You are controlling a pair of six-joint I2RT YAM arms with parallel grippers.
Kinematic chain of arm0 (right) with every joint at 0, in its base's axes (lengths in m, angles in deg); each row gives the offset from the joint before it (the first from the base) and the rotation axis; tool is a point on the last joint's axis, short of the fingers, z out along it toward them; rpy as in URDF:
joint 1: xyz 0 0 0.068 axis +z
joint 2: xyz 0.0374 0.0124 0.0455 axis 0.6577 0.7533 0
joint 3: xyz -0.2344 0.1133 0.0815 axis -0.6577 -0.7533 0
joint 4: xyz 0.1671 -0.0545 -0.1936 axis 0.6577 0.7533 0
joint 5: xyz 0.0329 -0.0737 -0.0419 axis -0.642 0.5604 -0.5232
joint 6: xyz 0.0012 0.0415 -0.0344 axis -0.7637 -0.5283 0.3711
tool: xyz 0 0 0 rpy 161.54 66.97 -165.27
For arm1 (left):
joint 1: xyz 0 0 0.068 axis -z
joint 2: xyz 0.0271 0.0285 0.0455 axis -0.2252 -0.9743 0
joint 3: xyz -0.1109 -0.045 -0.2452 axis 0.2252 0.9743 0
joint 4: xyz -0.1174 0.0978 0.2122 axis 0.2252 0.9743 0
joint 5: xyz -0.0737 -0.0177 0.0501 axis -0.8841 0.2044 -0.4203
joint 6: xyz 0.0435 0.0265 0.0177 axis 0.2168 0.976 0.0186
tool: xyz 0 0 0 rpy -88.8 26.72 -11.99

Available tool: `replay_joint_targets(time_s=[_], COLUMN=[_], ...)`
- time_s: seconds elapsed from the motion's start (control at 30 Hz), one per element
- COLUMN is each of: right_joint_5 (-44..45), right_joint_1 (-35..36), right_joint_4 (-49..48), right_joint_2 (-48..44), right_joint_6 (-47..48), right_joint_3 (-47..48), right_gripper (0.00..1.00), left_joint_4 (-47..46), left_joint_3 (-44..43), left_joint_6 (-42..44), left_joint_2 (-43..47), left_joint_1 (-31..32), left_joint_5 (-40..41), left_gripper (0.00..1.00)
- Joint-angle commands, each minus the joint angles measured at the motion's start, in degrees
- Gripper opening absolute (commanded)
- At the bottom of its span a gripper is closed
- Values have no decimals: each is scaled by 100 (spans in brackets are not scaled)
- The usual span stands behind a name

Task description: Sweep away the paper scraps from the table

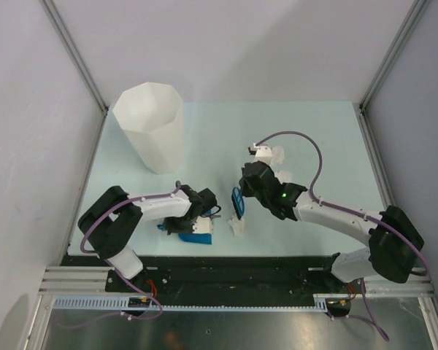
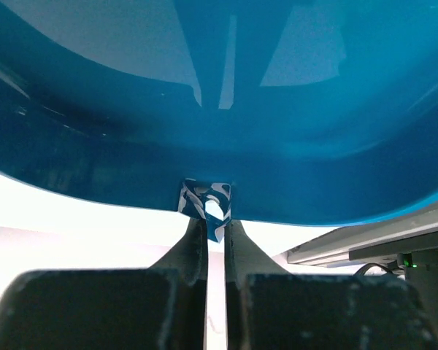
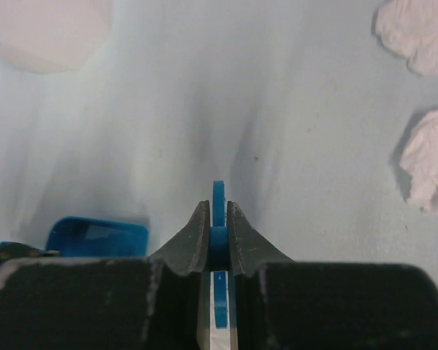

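- The left gripper [image 2: 216,219] is pinching the blue dustpan [image 2: 219,109] by its edge, so it could be slipping out.
- The right gripper [image 3: 217,215] is pinching the blue sweeper [image 3: 218,191].
- The paper scraps [image 3: 427,168] are sitting on the table [image 3: 277,109] nearby, and a hard push is risking scattering them.

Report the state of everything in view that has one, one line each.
left gripper: shut on dustpan
right gripper: shut on blue tool
dustpan: held, low by the near edge of the table
blue tool: held on edge, just right of the dustpan
scraps: loose on the table, not yet swept up
bin: upright, top open
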Motion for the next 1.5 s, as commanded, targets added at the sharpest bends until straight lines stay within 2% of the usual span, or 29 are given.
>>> replay_joint_targets(time_s=[0.0,0.13,0.17,0.2,0.23,0.3,0.37,0.4,0.5,0.7,0.87,0.93,1.03,1.07,1.17,1.27,1.47], right_joint_5=[562,1117,1100,1073,1030,942,880,819,818,722,1037,1143,1582,1774,2065,2146,1899], right_joint_1=[238,485,494,503,512,521,529,538,538,459,468,503,687,748,1091,1372,1505], right_joint_4=[-93,400,497,672,752,988,1016,973,920,937,1332,1472,1815,1929,1782,1423,254], right_joint_2=[-597,-1099,-1212,-1257,-1292,-1389,-1494,-1617,-1837,-2180,-2251,-2207,-2093,-2014,-1786,-1487,-897], right_joint_6=[588,800,827,836,819,784,766,774,810,546,90,-113,-498,-648,-1105,-1536,-1949], right_joint_3=[477,477,477,477,477,460,337,276,12,-480,-700,-745,-762,-780,-946,-1034,-1122], right_gripper=[0,0,0,0,0,0,0,0,0,0,0,0,0,0,0,0,0], left_joint_4=[13,-13,-40,-75,-127,-215,-399,-479,-900,-1718,-2193,-2359,-2422,-2413,-2413,-2325,-1404], left_joint_3=[16,-239,-301,-327,-328,-284,-65,32,497,1412,1693,1746,1843,1852,1835,1739,1027], left_joint_6=[35,-54,-45,-36,8,60,201,271,552,1246,1326,1344,1379,1362,1265,1107,615], left_joint_2=[-9,0,43,87,140,333,535,806,1247,2056,2136,2057,1872,1837,1784,1828,1249], left_joint_1=[-29,-29,-29,-29,-29,-38,-99,-143,-415,-1224,-1391,-1409,-1427,-1427,-1383,-1059,-284], left_joint_5=[-200,-656,-736,-832,-903,-1105,-1324,-1404,-1730,-2256,-2432,-2477,-2424,-2415,-2424,-2320,-1985], left_gripper=[0,0,4,23,33,49,56,65,68,69,66,61,38,24,0,0,0])
